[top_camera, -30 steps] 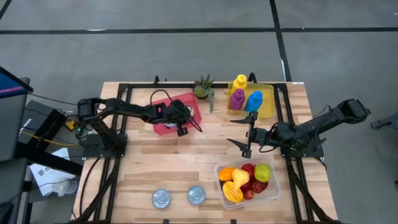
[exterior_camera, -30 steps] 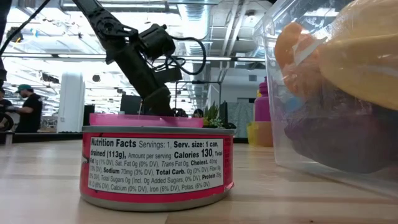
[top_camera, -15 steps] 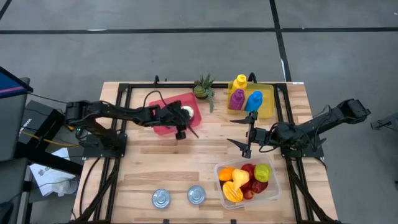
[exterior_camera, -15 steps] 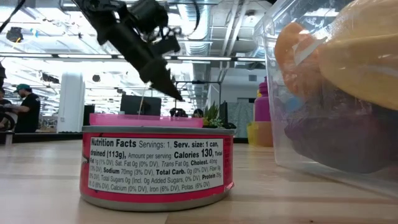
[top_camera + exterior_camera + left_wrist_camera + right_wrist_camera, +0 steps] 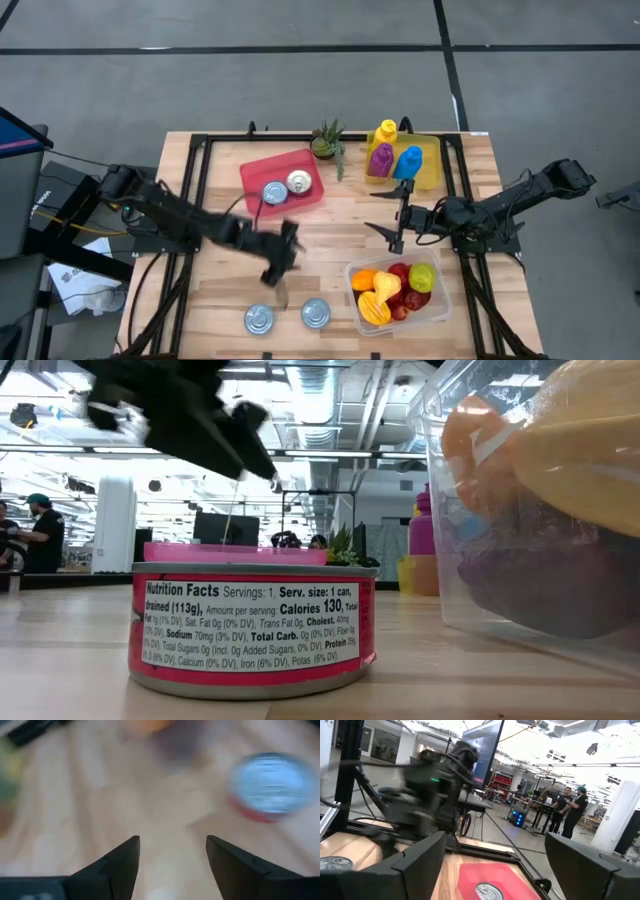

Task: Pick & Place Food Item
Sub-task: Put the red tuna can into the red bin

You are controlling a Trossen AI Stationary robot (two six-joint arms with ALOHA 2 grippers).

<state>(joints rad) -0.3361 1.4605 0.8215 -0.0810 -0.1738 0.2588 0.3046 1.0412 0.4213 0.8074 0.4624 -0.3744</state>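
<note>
Two silver-topped cans (image 5: 259, 319) (image 5: 316, 313) stand near the table's front edge; the low view shows one close up, with its red label (image 5: 252, 628). Two more cans (image 5: 274, 192) (image 5: 298, 181) sit in the red tray (image 5: 300, 160) at the back. My left gripper (image 5: 280, 272) hovers open above the bare wood just behind the front cans, with nothing between its fingers (image 5: 172, 850). One can (image 5: 272, 785) lies ahead of it, blurred. My right gripper (image 5: 395, 222) waits open at mid-table right, raised.
A clear tub (image 5: 440, 305) of plastic fruit stands at the front right. A yellow tray (image 5: 432, 165) with coloured bottles and a small plant (image 5: 326, 140) are at the back. Black frame rails run along the table's sides. People stand in the room beyond.
My left gripper has swung quickly from over the red tray toward the table's near edge, rolling as it went, and now hangs just behind the two front cans. Both cans in the red tray are uncovered now. The right arm has kept still.
</note>
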